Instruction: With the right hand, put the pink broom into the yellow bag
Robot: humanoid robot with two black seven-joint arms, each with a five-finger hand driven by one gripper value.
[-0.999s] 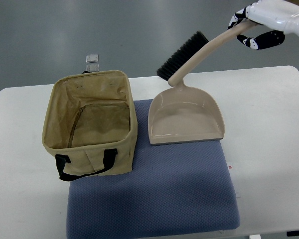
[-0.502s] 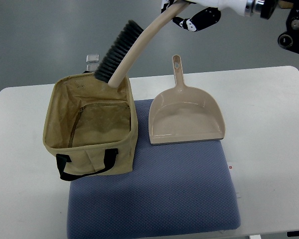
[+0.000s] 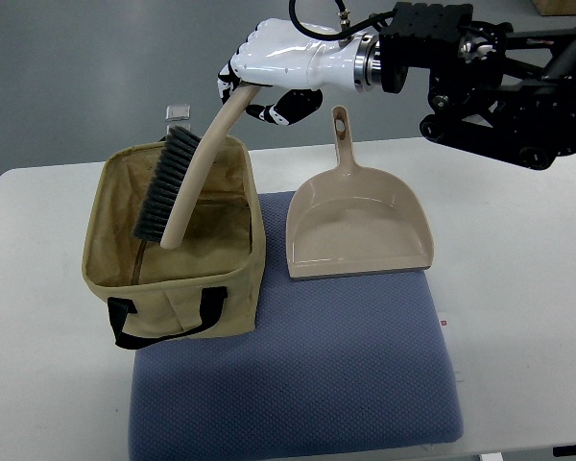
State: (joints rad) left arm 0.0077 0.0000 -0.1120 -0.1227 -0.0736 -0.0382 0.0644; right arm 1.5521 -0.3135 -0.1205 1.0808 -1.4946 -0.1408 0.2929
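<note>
My right hand (image 3: 259, 82) reaches in from the right and is shut on the handle end of the broom (image 3: 187, 182). The broom has a pale pinkish-beige curved handle and dark bristles. It hangs tilted with its head over the open mouth of the yellow-tan fabric bag (image 3: 173, 298), the bristles facing left and the tip low inside the opening. The bag stands upright with black handles, partly on the blue cushion (image 3: 298, 375). The left hand is not in view.
A matching beige dustpan (image 3: 357, 226) lies on the cushion right of the bag, handle pointing away. The cushion lies on a white table (image 3: 518, 250). A small clear item (image 3: 178, 115) stands behind the bag.
My right hand has carried the broom leftward, from above the dustpan to over the bag, and lowered it so its head now dips into the bag's opening.
</note>
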